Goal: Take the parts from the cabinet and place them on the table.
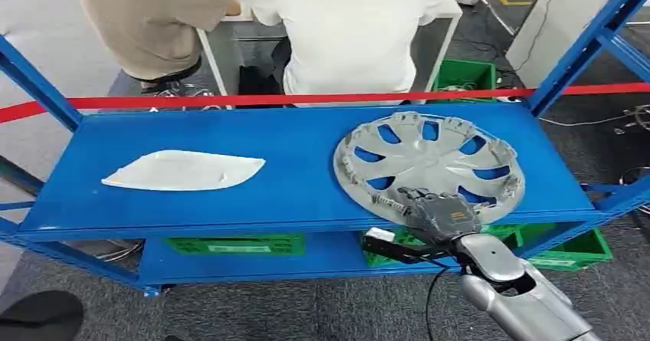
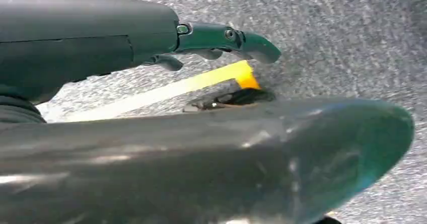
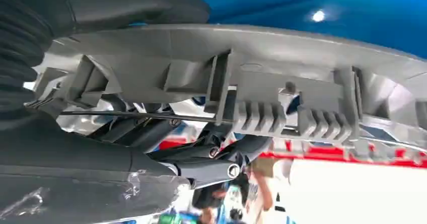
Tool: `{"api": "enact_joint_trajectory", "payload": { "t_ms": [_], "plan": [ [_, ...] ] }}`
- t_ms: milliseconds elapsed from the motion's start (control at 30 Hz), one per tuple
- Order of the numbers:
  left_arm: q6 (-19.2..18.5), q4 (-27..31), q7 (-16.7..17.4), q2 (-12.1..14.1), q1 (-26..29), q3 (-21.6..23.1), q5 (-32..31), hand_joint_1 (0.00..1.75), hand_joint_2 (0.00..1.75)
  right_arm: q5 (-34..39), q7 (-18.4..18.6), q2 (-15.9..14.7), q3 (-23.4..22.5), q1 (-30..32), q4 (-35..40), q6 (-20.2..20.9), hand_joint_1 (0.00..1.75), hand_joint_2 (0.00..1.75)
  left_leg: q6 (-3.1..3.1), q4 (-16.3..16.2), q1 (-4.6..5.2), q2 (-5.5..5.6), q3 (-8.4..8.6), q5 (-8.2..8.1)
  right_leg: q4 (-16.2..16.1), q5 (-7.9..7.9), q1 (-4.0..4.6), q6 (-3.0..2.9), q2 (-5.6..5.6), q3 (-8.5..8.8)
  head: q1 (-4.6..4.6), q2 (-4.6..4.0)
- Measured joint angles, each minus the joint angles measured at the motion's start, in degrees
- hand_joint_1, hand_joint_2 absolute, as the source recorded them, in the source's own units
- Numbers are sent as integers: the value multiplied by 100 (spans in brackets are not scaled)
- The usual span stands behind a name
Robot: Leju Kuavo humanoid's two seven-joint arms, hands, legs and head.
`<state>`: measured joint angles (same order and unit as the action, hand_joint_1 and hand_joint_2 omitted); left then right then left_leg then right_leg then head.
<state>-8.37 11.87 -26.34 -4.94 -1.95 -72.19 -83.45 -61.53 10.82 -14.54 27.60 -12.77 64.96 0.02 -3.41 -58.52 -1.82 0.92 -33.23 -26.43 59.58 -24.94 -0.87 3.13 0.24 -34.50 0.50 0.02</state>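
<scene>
**Spotter:** Walk me across the shelf, left to right.

**Operator:** On the left of the blue shelf (image 1: 299, 180) I've got a flat white part (image 1: 184, 170), lying alone, well apart from everything else. Nothing near it. My left hand (image 2: 221, 40) hangs down by the grey floor, fingers stretched out loosely, holding nothing.

**Spotter:** And the right side?

**Operator:** That's where the work is. The silver wheel cover (image 1: 428, 163) lies inner face up on the right half of the shelf, its near edge reaching the shelf's front lip. My right hand (image 1: 443, 212) is on that near edge. In the right wrist view I see dark fingers (image 3: 211, 151) tucked on one side of the ribbed rim and the thumb on the other, so I read it as gripping the rim.

**Spotter:** So which step are we on?

**Operator:** First pick, I'd say. Grasp looks made, and the cover is not yet clear of the shelf. Both parts are on the cabinet.

**Spotter:** What does the next move need?

**Operator:** A lift near-side first, then a pull toward me. The cover is wide and held at one edge only, so I expect it to droop or twist. There's a red tape (image 1: 322, 96) on the far side and people seated beyond it, so I'd keep the motion toward me.
</scene>
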Motion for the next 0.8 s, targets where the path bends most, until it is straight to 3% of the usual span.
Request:
{"api": "enact_joint_trajectory", "payload": {
  "t_ms": [33,100,167,200,267,300,333,367,433,467,500,567,667,700,767,800],
  "plan": [
    [0,0,0,-13,8,-4,0,0,0,-41,9,-39,-55,80,151,-42,175,175,88,-59,6,4,-37,-12,-34,17,-1,24,11,-4,42,0],
    [7,0,-11,-11,35,-15,7,0,0,-124,35,-79,-129,234,402,-144,175,175,180,-71,30,2,-42,-15,-90,43,-24,72,15,26,44,0],
    [20,0,-15,-11,23,-22,15,0,0,-162,42,-129,-192,335,607,-197,175,175,264,-55,17,-1,-31,-7,102,-128,-43,108,-3,-66,57,0],
    [22,0,-18,-11,20,-22,15,0,0,-175,50,-144,-212,357,684,-219,175,175,287,-56,21,-1,-32,-11,431,-313,-31,117,-2,-219,77,0],
    [20,0,-18,-17,25,-24,15,0,0,-186,55,-162,-240,417,793,-238,175,175,313,-56,40,-9,-31,-24,1445,-738,-23,124,-1,-695,92,0],
    [20,0,-18,-17,26,-24,15,0,0,-188,55,-166,-253,460,828,-238,175,175,319,-56,47,-9,-29,-28,1751,-809,-23,115,-1,-855,90,0],
    [20,0,-18,-17,27,-24,15,0,0,-192,55,-177,-264,499,869,-240,175,175,325,-56,54,-7,-22,-32,1774,-741,-22,99,-1,-886,92,0],
    [18,0,-26,-17,27,-26,26,0,0,-214,55,-185,-271,522,910,-249,175,175,333,-56,61,-3,-6,-41,1505,-533,-18,74,-1,-767,94,0],
    [15,0,-90,-22,23,-28,35,0,0,-291,61,-194,-317,576,1029,-354,175,175,314,-56,65,8,42,-65,488,-12,-10,14,-1,-273,94,0],
    [18,0,-131,-26,25,-28,35,0,0,-350,76,-194,-354,612,1112,-457,175,175,292,-55,65,10,49,-79,104,53,1,-4,-3,-108,101,0],
    [35,0,-164,-28,23,-28,44,0,0,-430,92,-192,-382,645,1201,-574,175,175,261,-69,102,15,28,-88,24,-3,31,-4,-1,-33,98,0],
    [85,0,-208,-30,31,-28,42,0,0,-566,114,-192,-457,807,1416,-741,175,175,185,-28,81,15,20,-61,23,-15,48,-19,13,-59,92,0],
    [204,0,-214,-37,29,-28,2,0,0,-732,116,-188,-546,1034,1711,-907,175,175,81,-39,81,-14,29,-128,-83,29,9,-117,7,-11,85,0],
    [252,0,-214,-37,27,-28,-20,0,0,-774,96,-179,-583,1089,1812,-979,175,175,64,-314,90,-19,-106,-326,-90,29,5,-155,0,-10,68,0],
    [300,0,-203,-41,26,-28,-37,0,0,-824,68,-173,-647,1203,1938,-1056,175,175,41,-1216,89,-20,-545,-760,-90,19,14,-178,-14,-15,72,0],
    [311,0,-197,-46,31,-28,-43,0,0,-830,44,-172,-662,1254,1975,-1086,175,175,36,-1545,90,-19,-711,-862,-90,16,19,-183,-17,-15,68,0]
  ]
}}
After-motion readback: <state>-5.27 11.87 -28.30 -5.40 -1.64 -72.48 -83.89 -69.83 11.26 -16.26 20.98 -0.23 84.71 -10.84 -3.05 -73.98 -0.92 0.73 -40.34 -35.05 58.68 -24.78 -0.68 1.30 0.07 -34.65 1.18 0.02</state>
